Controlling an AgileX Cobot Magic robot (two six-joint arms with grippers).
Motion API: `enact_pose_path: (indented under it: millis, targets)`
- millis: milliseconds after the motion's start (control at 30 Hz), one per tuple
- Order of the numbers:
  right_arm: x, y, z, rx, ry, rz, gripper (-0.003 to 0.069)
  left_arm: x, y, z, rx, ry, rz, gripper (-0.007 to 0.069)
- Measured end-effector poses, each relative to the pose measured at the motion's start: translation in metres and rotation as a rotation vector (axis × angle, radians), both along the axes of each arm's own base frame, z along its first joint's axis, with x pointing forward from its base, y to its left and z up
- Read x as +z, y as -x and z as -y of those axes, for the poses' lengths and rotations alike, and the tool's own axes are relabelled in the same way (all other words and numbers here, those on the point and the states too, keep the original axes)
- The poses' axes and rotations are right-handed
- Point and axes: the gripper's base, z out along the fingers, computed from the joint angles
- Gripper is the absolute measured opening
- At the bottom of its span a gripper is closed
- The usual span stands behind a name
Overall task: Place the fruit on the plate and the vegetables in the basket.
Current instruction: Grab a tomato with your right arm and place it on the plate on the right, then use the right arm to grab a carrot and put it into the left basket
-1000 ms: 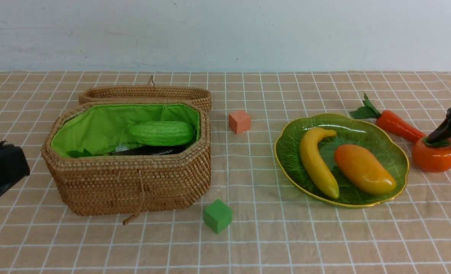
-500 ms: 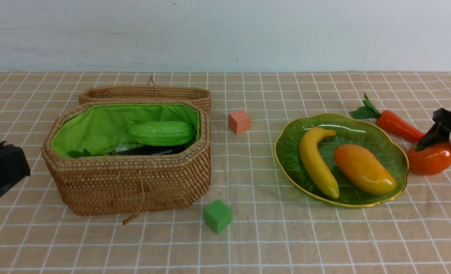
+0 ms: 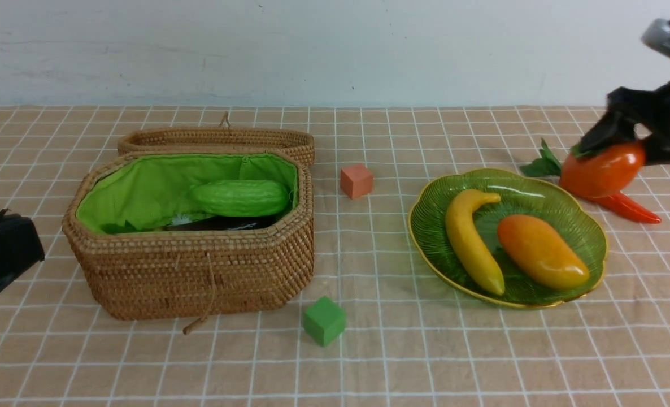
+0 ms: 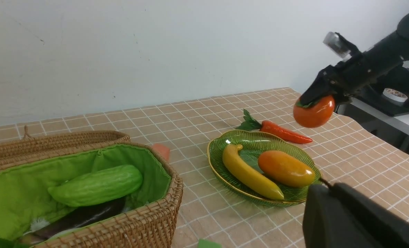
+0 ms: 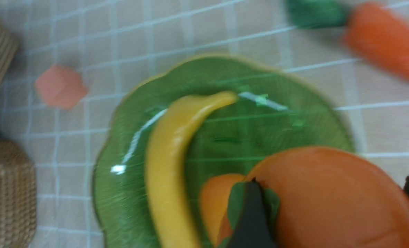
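My right gripper (image 3: 620, 154) is shut on the round orange-red persimmon (image 3: 600, 169) and holds it in the air by its body, above the carrot (image 3: 626, 207) and just beyond the plate's far right rim. In the right wrist view the persimmon (image 5: 328, 199) fills the space between the fingers (image 5: 251, 213). The green ribbed plate (image 3: 425, 226) carries the banana (image 3: 470, 243) and the mango (image 3: 541, 251). The open wicker basket (image 3: 199, 271) holds the cucumber (image 3: 239, 198) on top of the dark eggplant (image 3: 216, 223). My left gripper (image 3: 1, 254) rests shut at the left edge.
An orange cube (image 3: 356, 181) sits between the basket and the plate. A green cube (image 3: 323, 321) lies in front of the basket. The basket's lid (image 3: 216, 138) lies folded back behind it. A pale wall bounds the table's far edge.
My right gripper has closed on the persimmon and lifted it off the cloth, carrying it up and towards the plate. The left arm has stayed still.
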Motion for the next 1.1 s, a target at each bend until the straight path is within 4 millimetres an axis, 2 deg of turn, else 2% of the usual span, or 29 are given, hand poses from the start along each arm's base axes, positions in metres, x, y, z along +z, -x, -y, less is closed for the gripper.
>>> enact_pose_path:
  millis: [33, 100, 267, 433, 500, 667, 733, 833, 933, 1100]
  targets:
    - [-0.009, -0.007, -0.011, 0.012, 0.013, 0.009, 0.0506, 0.000, 0.000, 0.000, 0.000, -0.001, -0.001, -0.0013]
    - [-0.025, -0.020, -0.022, 0.006, 0.041, 0.036, 0.0506, -0.001, 0.000, 0.000, 0.001, -0.005, -0.007, -0.0013]
    - [-0.044, -0.032, -0.031, -0.007, 0.058, 0.058, 0.0516, -0.003, 0.000, 0.000, 0.003, -0.022, -0.031, -0.0013]
    - [-0.044, -0.032, -0.037, 0.013, 0.079, 0.059, 0.0658, -0.006, 0.000, -0.001, 0.004, -0.037, -0.057, -0.0013]
    - [-0.043, -0.030, -0.036, 0.022, 0.097, 0.049, 0.0678, -0.006, 0.000, -0.001, 0.003, -0.035, -0.058, -0.0013]
    - [-0.028, -0.018, -0.019, 0.020, 0.166, 0.024, 0.0652, -0.004, 0.000, 0.000, 0.002, -0.024, -0.042, -0.0013]
    - [-0.013, -0.010, -0.002, 0.015, 0.266, 0.042, 0.0594, -0.003, 0.000, 0.000, 0.000, -0.014, -0.032, -0.0013]
    - [-0.003, -0.005, 0.023, 0.030, 0.431, 0.070, 0.0525, -0.002, 0.000, 0.000, -0.001, -0.007, -0.023, -0.0013]
    - [-0.010, -0.006, 0.041, 0.048, 0.516, 0.070, 0.0493, -0.002, 0.000, 0.000, -0.001, -0.007, -0.022, -0.0013]
    - [-0.056, -0.025, 0.059, 0.150, 0.568, 0.086, 0.0482, -0.002, 0.000, 0.000, -0.001, -0.007, -0.022, -0.0013]
